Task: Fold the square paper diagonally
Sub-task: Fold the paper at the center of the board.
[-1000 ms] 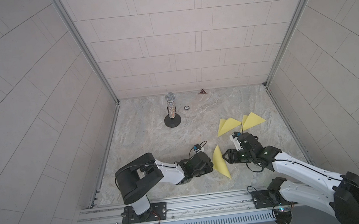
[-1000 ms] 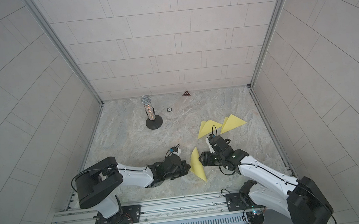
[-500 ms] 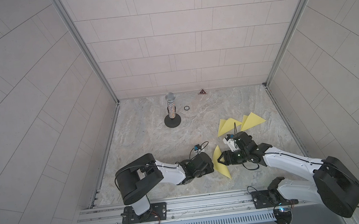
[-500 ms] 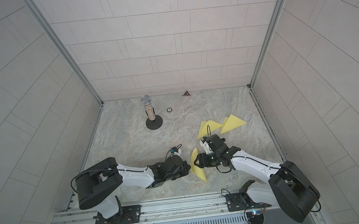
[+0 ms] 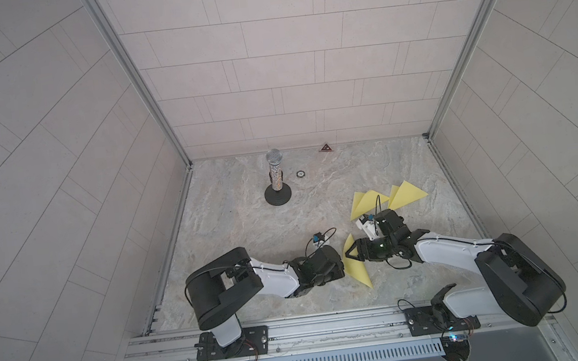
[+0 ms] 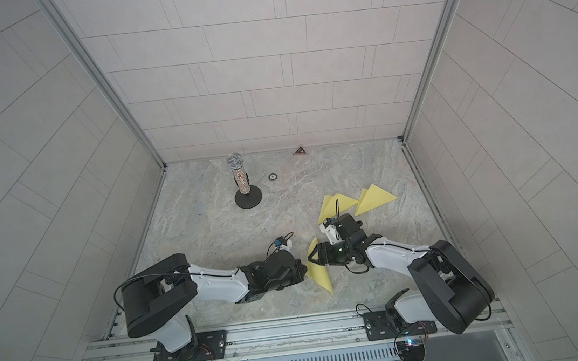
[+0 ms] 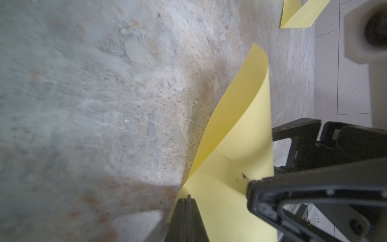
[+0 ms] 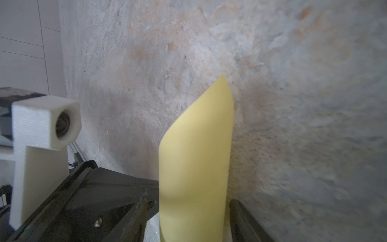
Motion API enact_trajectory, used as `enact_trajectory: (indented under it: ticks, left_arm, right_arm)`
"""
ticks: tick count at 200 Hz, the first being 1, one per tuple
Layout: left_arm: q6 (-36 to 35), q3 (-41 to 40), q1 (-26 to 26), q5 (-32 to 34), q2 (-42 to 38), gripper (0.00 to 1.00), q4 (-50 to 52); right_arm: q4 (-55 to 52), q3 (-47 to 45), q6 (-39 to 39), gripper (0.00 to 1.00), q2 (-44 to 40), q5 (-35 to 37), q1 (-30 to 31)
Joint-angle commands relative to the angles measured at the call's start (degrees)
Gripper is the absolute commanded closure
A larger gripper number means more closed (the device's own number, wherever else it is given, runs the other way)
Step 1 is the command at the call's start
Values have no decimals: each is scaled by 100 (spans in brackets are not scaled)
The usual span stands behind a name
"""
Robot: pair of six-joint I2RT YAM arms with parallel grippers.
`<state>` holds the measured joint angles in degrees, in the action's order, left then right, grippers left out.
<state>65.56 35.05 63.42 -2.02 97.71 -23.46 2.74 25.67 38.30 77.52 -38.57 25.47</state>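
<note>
— What changed?
— Right fingers (image 8: 243, 222) have swung in, parted astride the bend; left fingers (image 7: 184, 220) clench the paper (image 5: 357, 273), lower middle in a top view
— Meaning?
— Creasing the diagonal looks next

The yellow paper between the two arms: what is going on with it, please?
The left end effector is shut on the yellow paper, and the sheet curls up from the marble table. The right end effector has its jaws open on either side of the curled part; whether they touch it is unclear. The fold is not yet pressed flat. Other yellow sheets, already triangles, lie farther back.
</note>
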Motion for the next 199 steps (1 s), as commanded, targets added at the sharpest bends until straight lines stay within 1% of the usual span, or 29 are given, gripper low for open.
enact_trajectory:
  ticks: [1,35,52,79,96,112,120,149,173,199]
  left_arm:
    - [-114,-185,39,51,222,100,1080]
    - [-115,-185,39,53,213,100,1098]
    - [-111,-174,39,57,213,100,1107]
    - [-114,-175,39,92,188,100,1151]
    - [-122,-175,39,97,180,100,1165]
    - [-131,-165,43,113,169,100,1194]
    - [-131,-165,39,118,163,100,1204]
    - [-131,-173,39,124,160,100,1230]
    - [-131,-164,39,121,177,100,1228]
    - [-131,-148,39,108,195,100,1223]
  right_arm:
    - [298,-154,78,39,185,-156,-23]
    - [525,-173,138,49,349,-257,-80]
    - [674,-209,166,58,394,-280,-147]
    - [1008,-247,237,68,526,-538,-235]
    - [1070,-228,259,76,610,-554,-281]
    - [1111,-208,255,78,683,-604,-322]
    - [1169,-203,262,82,703,-658,-341]
    - [1159,-199,226,87,712,-670,-393]
    - [1188,-197,209,100,772,-695,-396]
    - [1327,-239,212,100,835,-775,-399]
